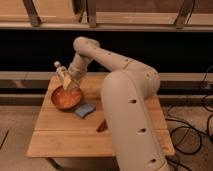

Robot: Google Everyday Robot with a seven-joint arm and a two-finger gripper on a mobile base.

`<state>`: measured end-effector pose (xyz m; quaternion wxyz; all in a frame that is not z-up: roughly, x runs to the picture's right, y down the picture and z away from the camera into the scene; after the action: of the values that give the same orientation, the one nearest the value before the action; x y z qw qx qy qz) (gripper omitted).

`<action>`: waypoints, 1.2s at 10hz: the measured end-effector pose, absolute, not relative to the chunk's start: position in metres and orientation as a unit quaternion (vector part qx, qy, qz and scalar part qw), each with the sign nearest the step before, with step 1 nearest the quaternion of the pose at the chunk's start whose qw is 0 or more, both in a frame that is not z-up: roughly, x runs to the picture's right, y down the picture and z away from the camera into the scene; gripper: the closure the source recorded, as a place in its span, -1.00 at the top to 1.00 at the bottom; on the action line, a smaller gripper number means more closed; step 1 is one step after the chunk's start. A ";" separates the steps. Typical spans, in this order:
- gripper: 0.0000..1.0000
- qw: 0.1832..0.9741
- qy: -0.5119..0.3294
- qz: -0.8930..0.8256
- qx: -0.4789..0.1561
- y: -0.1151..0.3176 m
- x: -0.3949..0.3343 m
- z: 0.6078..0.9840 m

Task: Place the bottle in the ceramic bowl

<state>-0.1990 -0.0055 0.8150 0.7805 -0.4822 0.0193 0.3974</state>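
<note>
The small cream bottle (62, 74) with a white cap is tilted, cap up and to the left, just above the far rim of the reddish-orange ceramic bowl (64, 99). My gripper (70, 83) is shut on the bottle's lower body, directly over the bowl's far edge. The bowl sits on the left part of the wooden table (65, 135). My arm reaches in from the right and hides the table's far middle.
A blue sponge (85, 109) lies just right of the bowl. A dark red object (102, 125) lies nearer the front, beside my base. Black cables (192, 125) lie on the floor to the right.
</note>
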 end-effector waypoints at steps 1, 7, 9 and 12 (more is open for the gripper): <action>-0.76 0.792 0.033 0.380 -0.477 -0.004 -0.210 0.813; -0.76 0.787 0.055 0.356 -0.500 0.011 -0.253 0.816; -0.76 0.788 0.055 0.356 -0.500 0.011 -0.253 0.816; -0.76 0.784 0.050 0.354 -0.508 0.010 -0.260 0.823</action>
<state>-0.2599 0.0097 0.8229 0.7839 -0.5077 0.0497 0.3539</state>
